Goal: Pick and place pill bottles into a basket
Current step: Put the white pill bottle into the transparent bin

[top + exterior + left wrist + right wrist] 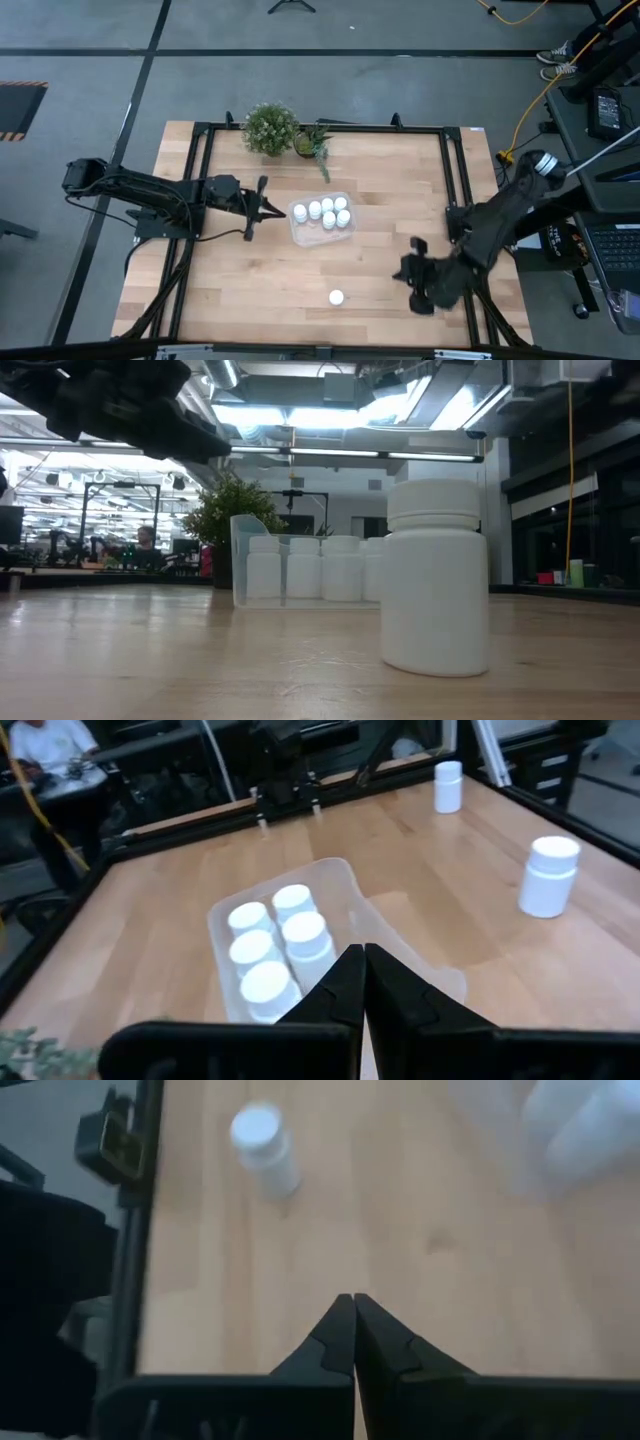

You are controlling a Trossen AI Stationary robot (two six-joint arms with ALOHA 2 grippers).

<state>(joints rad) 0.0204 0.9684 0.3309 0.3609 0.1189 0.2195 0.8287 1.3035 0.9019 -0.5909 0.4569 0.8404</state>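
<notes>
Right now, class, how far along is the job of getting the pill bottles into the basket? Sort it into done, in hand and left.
Done: six bottles stand in the basket. In hand: nothing; the left tool is shut beside the basket, and the right tool is shut and empty near the front edge. Left: the high view shows one bottle standing loose on the table; the left wrist view shows two loose.
</notes>
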